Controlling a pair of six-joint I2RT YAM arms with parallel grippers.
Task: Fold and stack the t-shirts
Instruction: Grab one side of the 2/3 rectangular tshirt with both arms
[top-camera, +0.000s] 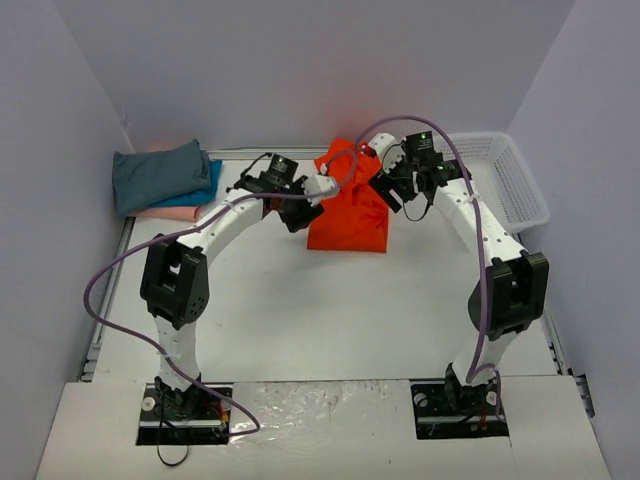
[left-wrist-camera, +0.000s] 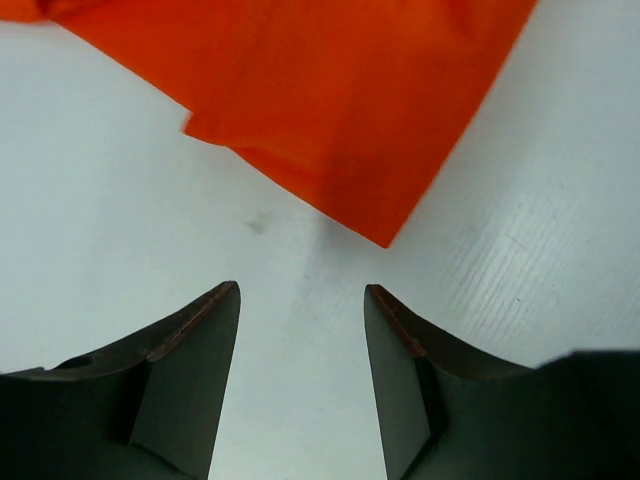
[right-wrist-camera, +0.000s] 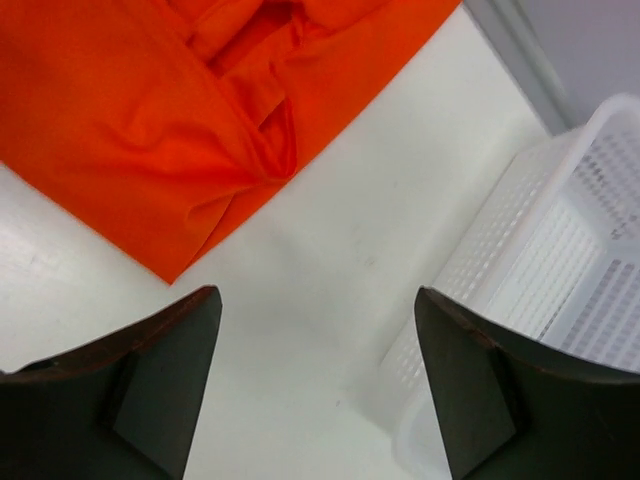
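A bright orange t-shirt (top-camera: 350, 222) lies partly folded and rumpled at the back middle of the table. My left gripper (top-camera: 298, 214) hovers at its left edge and my right gripper (top-camera: 392, 196) at its right edge. In the left wrist view the left gripper (left-wrist-camera: 301, 287) is open over bare table, just short of a corner of the orange t-shirt (left-wrist-camera: 350, 100). The right gripper (right-wrist-camera: 315, 291) is also open and holds nothing, with the orange t-shirt (right-wrist-camera: 150, 130) ahead to its left. Folded t-shirts are stacked at the back left: dark grey-teal (top-camera: 160, 175) on top, blue (top-camera: 207, 186), pink (top-camera: 175, 212).
A white mesh basket (top-camera: 505, 178) stands at the back right corner, close beside the right gripper; its wall (right-wrist-camera: 560, 250) fills the right of the right wrist view. Purple cables loop over both arms. Grey walls close in the table at the back and sides.
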